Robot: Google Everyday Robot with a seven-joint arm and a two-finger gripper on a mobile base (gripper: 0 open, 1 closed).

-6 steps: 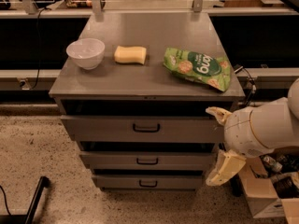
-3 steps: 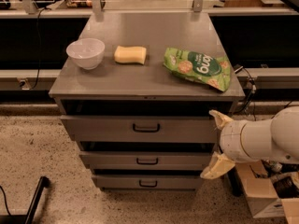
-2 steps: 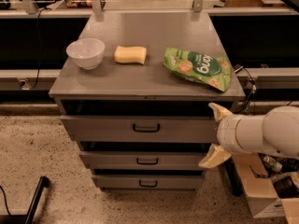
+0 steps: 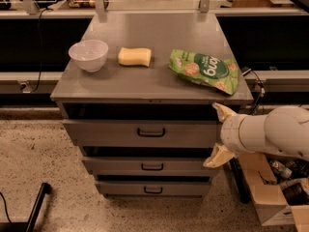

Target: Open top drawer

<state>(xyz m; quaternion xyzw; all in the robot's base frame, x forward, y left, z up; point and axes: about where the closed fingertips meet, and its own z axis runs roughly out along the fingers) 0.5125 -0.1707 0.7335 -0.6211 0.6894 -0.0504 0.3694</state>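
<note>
The top drawer (image 4: 111,133) is the widest of three grey metal drawers under a grey cabinet top, with a small dark loop handle (image 4: 151,132) at its centre. Its front stands slightly forward with a dark gap above it. My gripper (image 4: 218,135) is at the drawer's right end, to the right of the handle and apart from it. Its two cream fingers are spread wide, one above (image 4: 223,111) and one below (image 4: 217,157), and hold nothing.
On the cabinet top (image 4: 154,81) lie a white bowl (image 4: 89,55), a yellow sponge (image 4: 134,56) and a green snack bag (image 4: 204,70). Two narrower drawers (image 4: 152,166) sit below. A cardboard box (image 4: 280,192) stands on the floor at right. A dark pole (image 4: 36,209) is at lower left.
My gripper has moved left and down, from beside the cabinet's right side to the right end of the top drawer front. The drawers have not moved.
</note>
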